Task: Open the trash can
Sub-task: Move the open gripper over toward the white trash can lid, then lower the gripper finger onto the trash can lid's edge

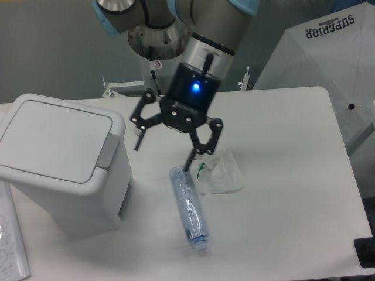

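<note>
The trash can (61, 170) is a big white bin at the left of the table. Its flat lid (51, 139) lies shut, and the grey push-tab (106, 151) shows at the lid's right edge. My gripper (163, 157) hangs open above the table, a little right of the tab and clear of the bin, with nothing between its fingers. One fingertip (188, 164) is just over the top end of a plastic bottle.
A clear plastic bottle (188, 206) lies on the table right of the bin. A crumpled clear bag (221, 174) sits beside it. Papers (10, 246) lie at the lower left edge. A white umbrella (328, 52) stands at the back right.
</note>
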`<act>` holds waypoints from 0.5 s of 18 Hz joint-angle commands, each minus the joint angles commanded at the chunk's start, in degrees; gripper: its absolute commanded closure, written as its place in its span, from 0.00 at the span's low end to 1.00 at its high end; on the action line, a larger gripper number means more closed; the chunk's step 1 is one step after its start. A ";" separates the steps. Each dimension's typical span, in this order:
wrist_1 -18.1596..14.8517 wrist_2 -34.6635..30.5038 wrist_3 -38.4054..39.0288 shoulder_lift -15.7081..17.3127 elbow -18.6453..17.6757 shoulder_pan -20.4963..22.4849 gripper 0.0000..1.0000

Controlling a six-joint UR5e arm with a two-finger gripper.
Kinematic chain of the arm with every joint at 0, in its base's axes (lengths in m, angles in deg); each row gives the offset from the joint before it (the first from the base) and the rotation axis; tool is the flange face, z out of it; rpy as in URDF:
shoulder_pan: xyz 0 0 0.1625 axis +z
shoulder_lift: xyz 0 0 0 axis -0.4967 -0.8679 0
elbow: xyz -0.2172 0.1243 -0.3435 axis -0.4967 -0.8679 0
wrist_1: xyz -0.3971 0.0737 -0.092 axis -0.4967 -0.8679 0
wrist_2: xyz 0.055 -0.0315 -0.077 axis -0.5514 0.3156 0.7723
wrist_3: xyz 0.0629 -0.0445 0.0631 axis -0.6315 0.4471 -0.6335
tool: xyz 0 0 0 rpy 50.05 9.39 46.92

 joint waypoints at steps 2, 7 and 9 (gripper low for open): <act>0.26 -0.26 -0.53 0.09 -1.58 -0.79 0.00; 1.58 -0.44 -0.79 1.49 -5.98 -1.06 0.00; 1.76 -0.53 -0.88 1.41 -7.03 -1.06 0.00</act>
